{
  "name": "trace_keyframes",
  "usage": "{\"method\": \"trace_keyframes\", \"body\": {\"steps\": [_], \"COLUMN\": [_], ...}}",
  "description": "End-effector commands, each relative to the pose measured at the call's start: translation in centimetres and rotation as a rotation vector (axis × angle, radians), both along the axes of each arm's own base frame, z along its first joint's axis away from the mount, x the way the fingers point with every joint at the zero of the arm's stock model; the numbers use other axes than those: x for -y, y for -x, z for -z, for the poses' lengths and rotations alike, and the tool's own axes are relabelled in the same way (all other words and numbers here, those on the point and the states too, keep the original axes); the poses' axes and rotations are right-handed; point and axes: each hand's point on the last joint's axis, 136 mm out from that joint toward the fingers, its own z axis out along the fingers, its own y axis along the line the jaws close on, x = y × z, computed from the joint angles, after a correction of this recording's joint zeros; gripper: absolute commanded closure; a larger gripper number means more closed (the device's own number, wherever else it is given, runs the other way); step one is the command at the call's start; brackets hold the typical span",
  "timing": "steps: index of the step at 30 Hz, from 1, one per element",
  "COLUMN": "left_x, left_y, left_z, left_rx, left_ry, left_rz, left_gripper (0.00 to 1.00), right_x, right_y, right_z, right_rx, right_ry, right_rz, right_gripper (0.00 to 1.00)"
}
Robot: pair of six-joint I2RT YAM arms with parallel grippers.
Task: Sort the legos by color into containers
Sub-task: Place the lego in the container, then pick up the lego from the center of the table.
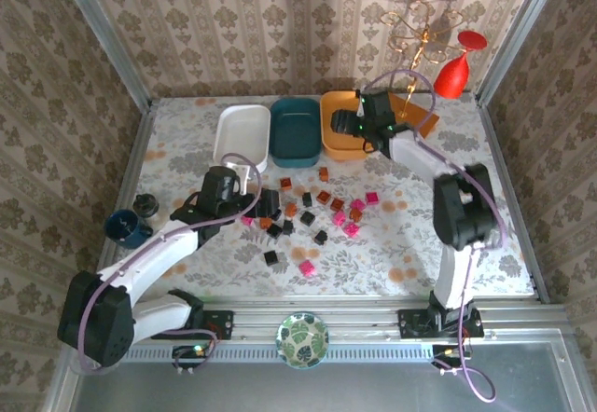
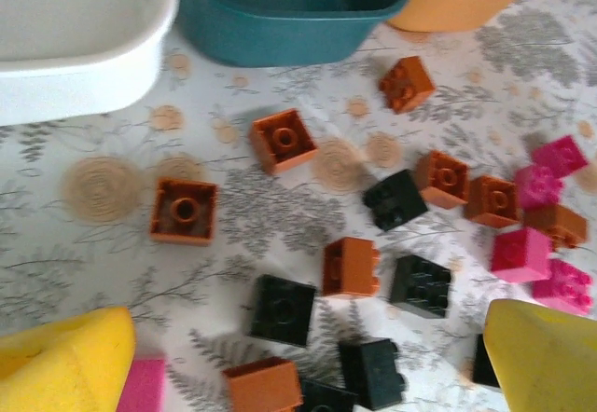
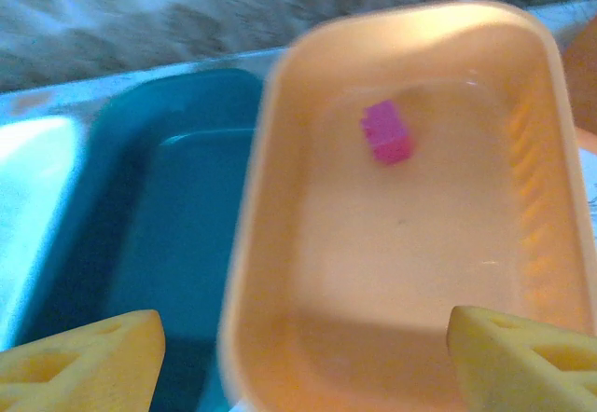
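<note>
The right hand [image 3: 300,351] hangs over the orange tub [image 3: 244,272], fingers spread and holding nothing; one pink lego [image 3: 386,132] lies inside that tub. The left hand [image 2: 308,337], likewise released, sits low over the scattered legos [image 1: 308,217] on the tabletop [image 1: 420,235], just before the white tub [image 2: 75,67] and teal tub [image 2: 280,30]
</note>
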Motion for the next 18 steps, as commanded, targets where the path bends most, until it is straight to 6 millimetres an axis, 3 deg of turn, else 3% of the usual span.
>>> {"method": "trace_keyframes", "body": {"steps": [1, 7, 12, 18], "left_x": [-0.9, 0.9, 1.0, 0.6], "left_y": [-1.0, -5.4, -7.6, -8.0], "left_z": [2.4, 5.4, 8.3, 11.1], "left_rx": [-0.052, -0.081, -0.129, -0.184], "left_ry": [-0.126, -0.191, -0.266, -0.32], "left_rz": [0.0, 0.034, 0.027, 0.013], "left_gripper": [0.05, 0.07, 0.2, 0.35], "right_x": [-2.8, -1.7, -0.5, 0.0], "right_y": [5.5, 11.2, 13.2, 14.3], "right_z": [-1.8, 0.9, 2.2, 3.4], "right_rx": [0.054, 0.002, -0.033, -0.06], "right_ry": [-0.028, -0.032, 0.0, 0.006], "right_rz": [-0.136, -0.137, -0.129, -0.127], "right_gripper": [0.18, 0.17, 0.16, 0.16]}}
